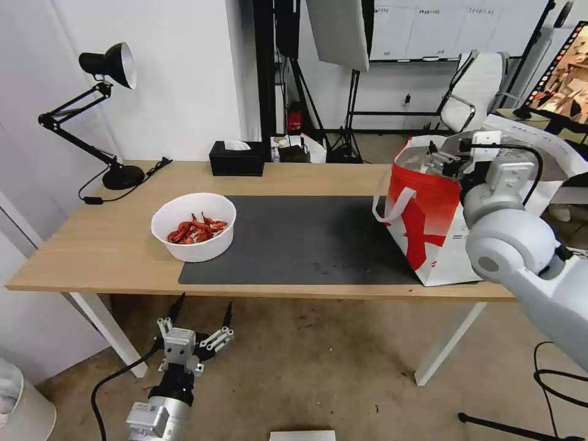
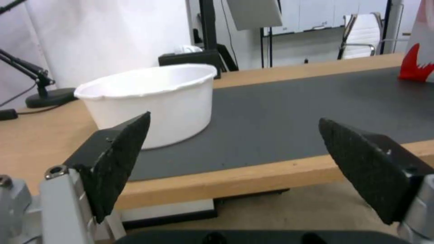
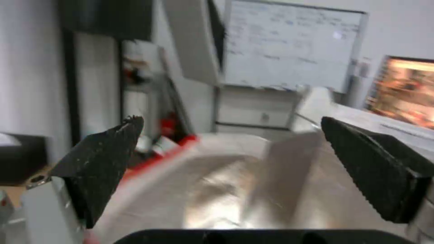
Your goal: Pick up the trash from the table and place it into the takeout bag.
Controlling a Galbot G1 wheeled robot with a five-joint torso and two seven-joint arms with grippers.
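Bowl [image 1: 193,226] of shells on the table [image 1: 92,245], left of bag [image 1: 429,214]. My left gripper [image 1: 202,315] gapes empty below; right gripper [image 1: 444,160] empty over bag. Likely light, thin-walled, tippy; I'd pinch the rim.

The left arm is reaching forward below the table's [image 1: 110,245] near edge, toward its left end. Its left gripper [image 1: 204,310] is pointing up at that edge with its two black fingers [image 2: 118,159] spreading wide and gripping nothing. The right arm [image 1: 520,257] is stretching over the table's right end, elbow bending in front, and the right gripper [image 1: 446,160] is hanging with its jaws standing wide apart and empty.
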